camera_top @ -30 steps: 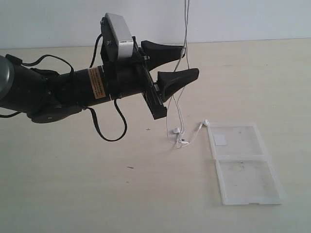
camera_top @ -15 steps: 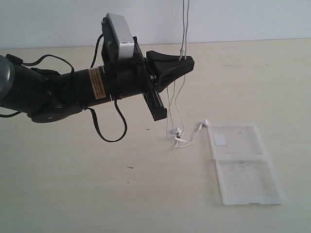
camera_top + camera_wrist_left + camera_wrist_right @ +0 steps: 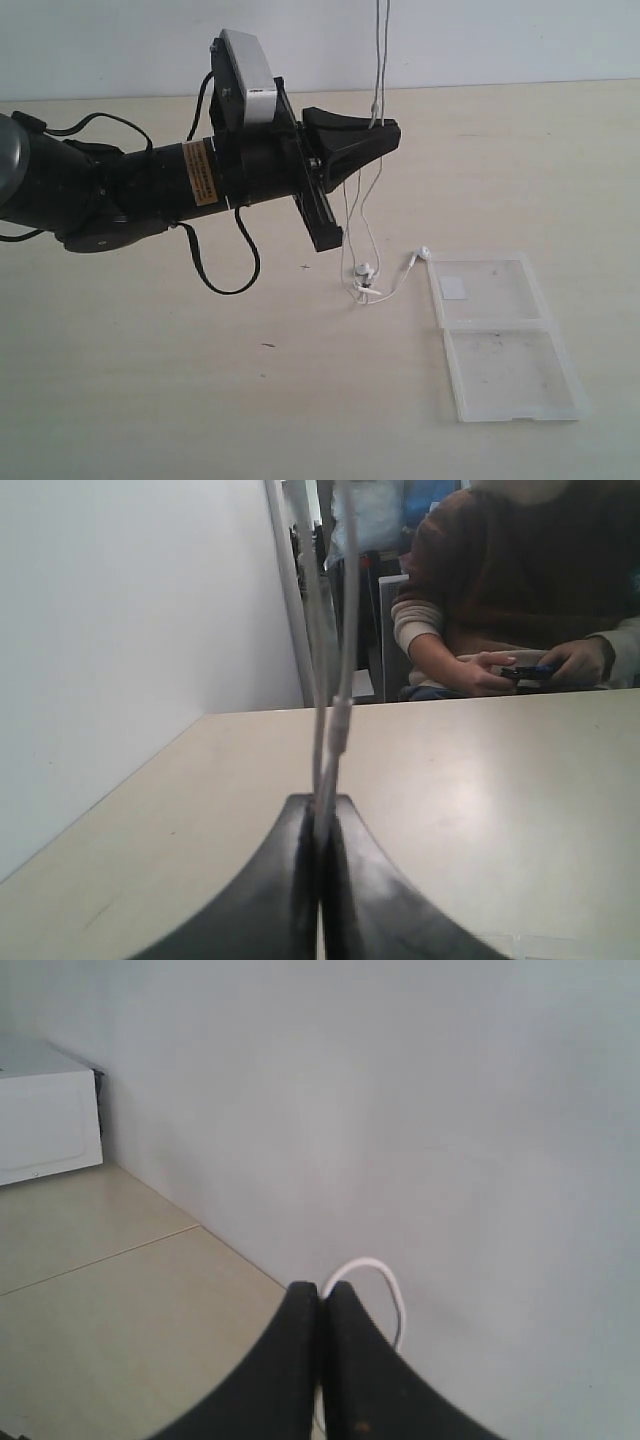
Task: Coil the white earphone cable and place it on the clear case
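Both left gripper (image 3: 387,135) and right gripper (image 3: 322,1298) clamp the white earphone cable (image 3: 379,60); wind slack gently toward the lower-right clear case (image 3: 505,345).

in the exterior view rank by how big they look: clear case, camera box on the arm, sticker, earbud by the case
1. clear case
2. camera box, though it may sit nearer the lens
3. sticker
4. earbud
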`<move>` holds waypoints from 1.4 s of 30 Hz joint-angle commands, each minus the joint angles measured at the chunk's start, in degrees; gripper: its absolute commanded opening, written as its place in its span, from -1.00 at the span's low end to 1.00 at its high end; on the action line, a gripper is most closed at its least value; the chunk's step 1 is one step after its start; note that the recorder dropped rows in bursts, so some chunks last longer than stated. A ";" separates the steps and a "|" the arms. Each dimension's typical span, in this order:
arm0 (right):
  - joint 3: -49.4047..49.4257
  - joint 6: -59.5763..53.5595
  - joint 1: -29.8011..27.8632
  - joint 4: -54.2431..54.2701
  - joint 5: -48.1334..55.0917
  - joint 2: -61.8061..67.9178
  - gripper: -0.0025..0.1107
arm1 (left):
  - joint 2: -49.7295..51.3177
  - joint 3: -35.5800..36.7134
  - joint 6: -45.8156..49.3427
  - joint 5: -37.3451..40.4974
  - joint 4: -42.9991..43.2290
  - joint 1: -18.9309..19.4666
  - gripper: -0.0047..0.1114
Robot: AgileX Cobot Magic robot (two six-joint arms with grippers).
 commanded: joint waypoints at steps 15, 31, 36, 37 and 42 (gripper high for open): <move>0.15 7.38 0.07 -9.42 0.26 -3.62 -0.96 | -3.03 -0.08 -5.31 -0.66 2.52 2.66 -0.92; 17.08 9.61 0.07 -11.20 -11.86 -11.00 -0.96 | -13.25 -0.08 -13.12 11.91 7.99 4.73 -0.92; 23.84 9.61 0.07 -10.69 -17.83 -12.46 -0.96 | -14.49 -0.08 -13.26 15.24 7.99 4.73 -0.92; 25.27 9.61 0.07 -10.69 -19.33 -12.97 -0.96 | -14.75 -0.08 -13.26 15.41 7.99 4.73 -0.92; 31.50 9.76 0.07 -10.69 -25.07 -15.56 -0.96 | -16.61 -0.08 -13.26 19.81 7.99 4.73 -0.92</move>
